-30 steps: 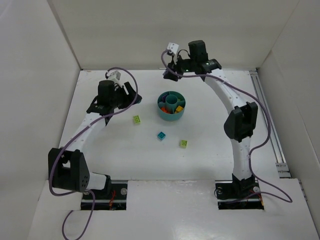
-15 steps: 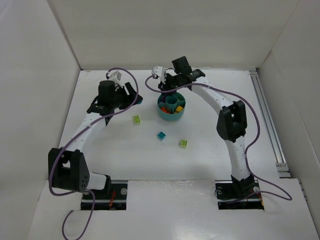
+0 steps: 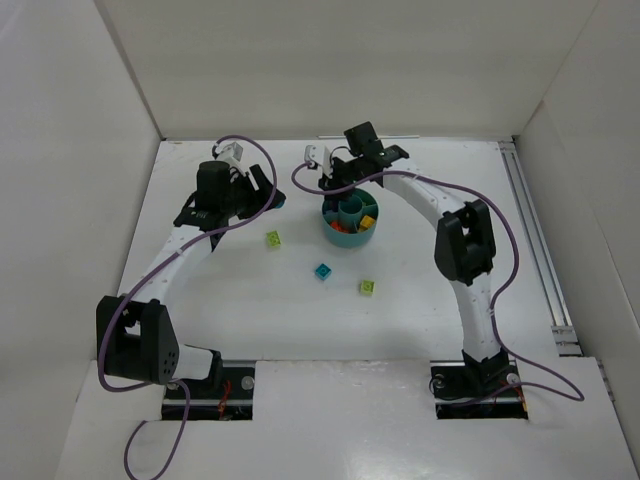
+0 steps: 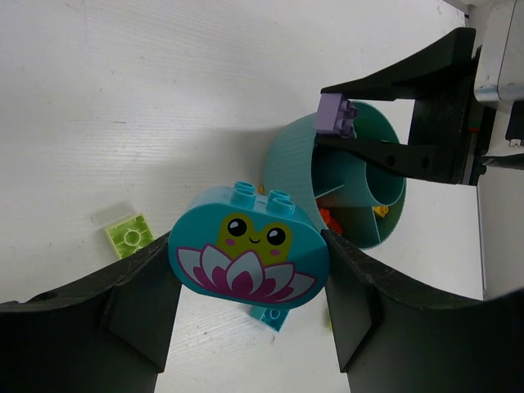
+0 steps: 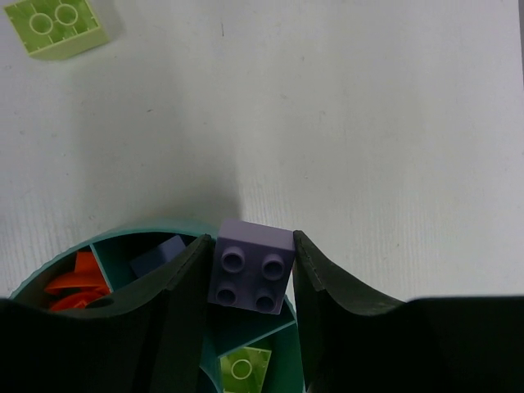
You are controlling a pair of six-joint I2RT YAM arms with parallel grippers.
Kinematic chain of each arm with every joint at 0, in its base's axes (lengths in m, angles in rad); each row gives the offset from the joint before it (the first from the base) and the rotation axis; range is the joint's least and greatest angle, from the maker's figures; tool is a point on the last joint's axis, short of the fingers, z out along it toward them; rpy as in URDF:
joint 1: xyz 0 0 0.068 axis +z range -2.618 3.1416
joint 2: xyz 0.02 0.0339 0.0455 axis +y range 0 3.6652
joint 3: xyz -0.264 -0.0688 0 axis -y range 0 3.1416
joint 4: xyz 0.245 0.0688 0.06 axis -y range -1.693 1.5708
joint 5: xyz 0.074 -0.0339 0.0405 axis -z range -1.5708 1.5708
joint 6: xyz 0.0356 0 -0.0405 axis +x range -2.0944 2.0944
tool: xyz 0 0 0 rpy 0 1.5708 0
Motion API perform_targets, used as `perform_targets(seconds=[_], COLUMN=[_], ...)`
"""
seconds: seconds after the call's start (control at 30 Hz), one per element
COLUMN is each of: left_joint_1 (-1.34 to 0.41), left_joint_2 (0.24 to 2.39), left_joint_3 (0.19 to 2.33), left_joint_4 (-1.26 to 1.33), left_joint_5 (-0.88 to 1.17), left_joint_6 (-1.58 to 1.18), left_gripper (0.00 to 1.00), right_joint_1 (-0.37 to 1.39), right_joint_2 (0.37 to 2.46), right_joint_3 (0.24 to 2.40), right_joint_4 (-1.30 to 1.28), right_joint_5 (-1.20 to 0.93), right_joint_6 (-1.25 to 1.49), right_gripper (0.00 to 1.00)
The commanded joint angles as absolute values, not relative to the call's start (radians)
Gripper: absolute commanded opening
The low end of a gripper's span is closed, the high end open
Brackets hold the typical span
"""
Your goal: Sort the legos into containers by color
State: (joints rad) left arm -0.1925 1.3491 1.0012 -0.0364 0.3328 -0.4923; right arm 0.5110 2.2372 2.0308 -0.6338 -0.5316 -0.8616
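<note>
While the left gripper [image 4: 248,274] hangs on the dish's left-edge side, clamped on an oval teal frog-and-lotus brick [image 4: 248,250], the right gripper [image 5: 252,246] pinches 1 small purple plastic brick [image 5: 250,277] over the rim of the round teal plastic dish [image 4: 291,160] near the desk's far edge. It looks like drop time: the fingers must part above the wedge holding 1 dusky purple brick [image 5: 164,255], not the neighbouring wedge with a lime brick [image 5: 243,366]. Orange pieces [image 5: 74,282] fill another wedge. 3 loose bricks [image 3: 322,271] wait toward the near edge.
</note>
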Motion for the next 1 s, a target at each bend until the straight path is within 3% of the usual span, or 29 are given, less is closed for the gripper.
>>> perform_targets(seconds=[0.0,0.23,0.6,0.87,0.97], left_joint_1=[-0.192,-0.192,-0.192,-0.192,-0.192], left_joint_2=[1.306,1.296,1.287,1.287,1.287], left_joint_3=[0.999,0.999,0.989,0.989,0.989], left_joint_4=[-0.011,-0.011,-0.020,-0.020,-0.020], left_joint_5=[0.344,0.334,0.325,0.316,0.316], left_joint_6=[-0.486,-0.486,-0.486,-0.486,-0.486], left_gripper=[0.01,0.01,0.01,0.01,0.01], right_joint_1=[0.514,0.514,0.495,0.477,0.477], right_joint_2=[2.181,2.146,2.082,2.063,2.063], right_joint_3=[2.000,1.968,1.924,1.904,1.904], right_joint_4=[-0.626,-0.606,-0.572,-0.563,-0.552], right_joint_5=[-0.557,-0.603,-0.664,-0.690,-0.690], right_joint_6=[-0.885,-0.914,-0.923,-0.923,-0.914], right_gripper=[0.31,0.43,0.49,0.62,0.62])
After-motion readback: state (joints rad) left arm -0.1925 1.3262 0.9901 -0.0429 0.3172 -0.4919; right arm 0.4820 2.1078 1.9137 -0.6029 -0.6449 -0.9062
